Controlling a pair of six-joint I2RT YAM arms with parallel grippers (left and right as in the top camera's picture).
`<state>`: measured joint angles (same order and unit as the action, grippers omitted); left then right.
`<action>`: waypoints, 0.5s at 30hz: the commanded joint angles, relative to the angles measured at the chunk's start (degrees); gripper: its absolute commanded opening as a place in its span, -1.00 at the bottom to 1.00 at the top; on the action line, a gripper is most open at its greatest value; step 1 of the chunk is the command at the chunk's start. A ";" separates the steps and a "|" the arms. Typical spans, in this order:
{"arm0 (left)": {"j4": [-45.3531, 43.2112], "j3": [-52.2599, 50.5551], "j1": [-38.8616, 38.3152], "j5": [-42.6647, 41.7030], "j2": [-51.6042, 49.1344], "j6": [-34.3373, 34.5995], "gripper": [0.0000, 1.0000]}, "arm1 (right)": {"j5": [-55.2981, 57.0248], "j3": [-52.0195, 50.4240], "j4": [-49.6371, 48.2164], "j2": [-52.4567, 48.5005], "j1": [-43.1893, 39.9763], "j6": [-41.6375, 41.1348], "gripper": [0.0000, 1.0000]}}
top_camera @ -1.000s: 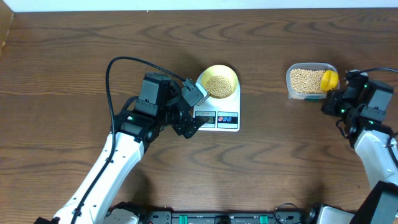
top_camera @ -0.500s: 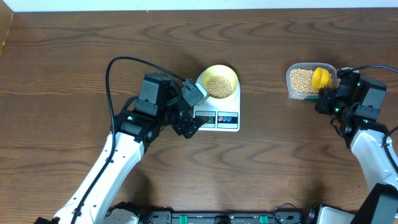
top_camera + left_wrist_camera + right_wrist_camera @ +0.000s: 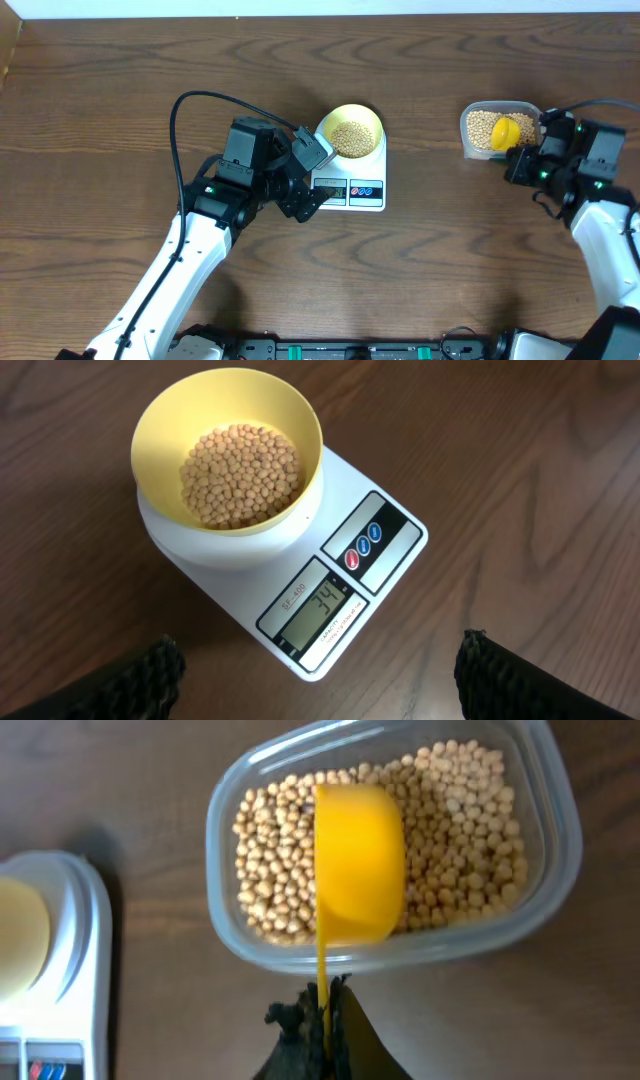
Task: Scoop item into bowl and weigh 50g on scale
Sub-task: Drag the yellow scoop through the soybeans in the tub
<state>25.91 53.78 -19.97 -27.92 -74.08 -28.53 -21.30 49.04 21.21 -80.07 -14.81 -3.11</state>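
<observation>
We are squeezing the yellow scoop (image 3: 358, 860) by its thin handle, tight in our right claw (image 3: 325, 1020), over the clear tub (image 3: 450, 948) of light, rolly beans (image 3: 460, 840), right of the bowl (image 3: 160, 420), while our left claw (image 3: 310, 178) is gaping wide, holding nothing.

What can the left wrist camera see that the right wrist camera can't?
Only the left wrist view shows tan beans in the round pale yellow bowl and the number 34 on the flat white scale. Only the right wrist view shows the clear plastic tub of beans and the yellow plastic scoop, its handle in the shut right pincer. Both show the scale and brown wooden table.
</observation>
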 commanded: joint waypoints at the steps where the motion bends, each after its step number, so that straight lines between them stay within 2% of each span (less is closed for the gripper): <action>1: 0.17 -0.11 0.28 0.33 0.24 -0.13 0.77 | 0.90 6.27 2.75 1.01 0.48 2.84 -0.98; 11: 0.17 -0.11 0.28 0.33 0.24 -0.11 0.77 | 8.15 14.45 9.99 1.01 1.79 4.46 -0.98; 15: 0.15 -0.11 0.28 0.33 0.24 -0.13 0.77 | 11.13 16.33 13.53 0.98 1.79 1.77 -0.98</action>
<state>25.91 53.78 -19.97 -27.94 -74.08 -28.53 -13.39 62.98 33.41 -79.96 -13.41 0.16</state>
